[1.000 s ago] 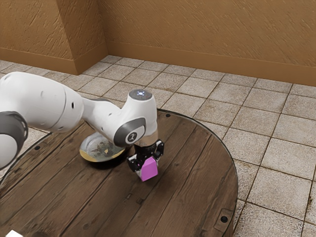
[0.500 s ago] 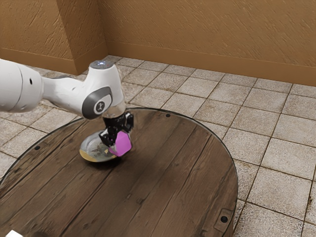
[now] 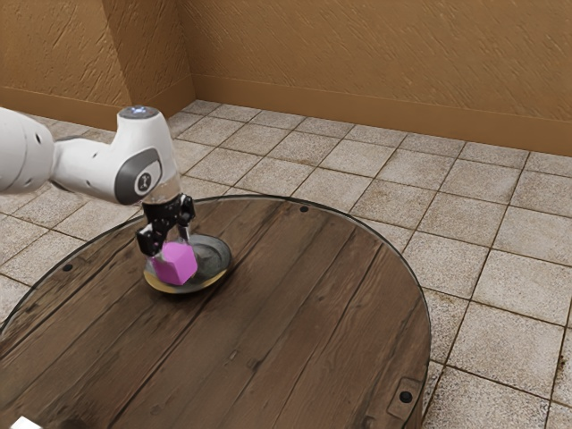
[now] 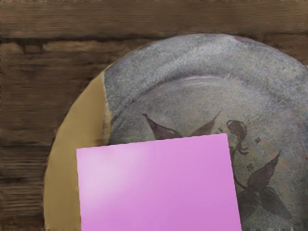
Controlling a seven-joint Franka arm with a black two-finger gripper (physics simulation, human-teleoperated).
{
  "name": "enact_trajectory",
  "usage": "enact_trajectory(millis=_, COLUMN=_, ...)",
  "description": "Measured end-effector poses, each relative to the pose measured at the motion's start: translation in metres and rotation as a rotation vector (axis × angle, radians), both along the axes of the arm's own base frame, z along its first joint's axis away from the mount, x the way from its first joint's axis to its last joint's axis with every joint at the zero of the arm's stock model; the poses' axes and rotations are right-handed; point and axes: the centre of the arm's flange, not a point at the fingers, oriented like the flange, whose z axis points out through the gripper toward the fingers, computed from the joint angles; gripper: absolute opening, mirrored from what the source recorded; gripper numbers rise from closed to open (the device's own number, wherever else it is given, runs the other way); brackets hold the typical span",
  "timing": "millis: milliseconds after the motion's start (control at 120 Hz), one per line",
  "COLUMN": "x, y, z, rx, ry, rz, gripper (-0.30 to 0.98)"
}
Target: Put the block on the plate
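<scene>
My gripper (image 3: 172,252) is over the plate (image 3: 213,259) in the exterior view, shut on the pink block (image 3: 177,264). The block hangs slightly tilted between the fingers, over the side of the plate toward the exterior view's left; whether its underside touches the plate I cannot tell. In the wrist view the block (image 4: 159,185) looms large at the lower edge and covers part of the grey plate (image 4: 192,57), which has a leaf pattern and a tan section of rim.
The round wooden table (image 3: 304,304) has a dark metal edge. A small white object (image 3: 25,423) lies at the exterior view's lower left corner. Behind the table are floor tiles and a tan wall.
My arm has carried the block toward the exterior view's left, from above the bare wood beside the plate to over the plate. The plate has stayed put.
</scene>
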Motion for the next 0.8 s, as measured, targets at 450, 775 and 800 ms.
enact_trajectory(millis=450, x=-0.016, y=-0.013, z=0.158, rx=-0.041, ry=-0.053, rz=-0.336, gripper=0.67)
enact_trajectory(millis=775, x=-0.006, y=-0.058, z=0.263, rx=-0.012, ry=-0.047, rz=-0.986, gripper=0.68)
enact_trajectory(millis=800, x=-0.007, y=-0.057, z=0.264, rx=-0.012, ry=-0.038, rz=-1.017, gripper=0.68)
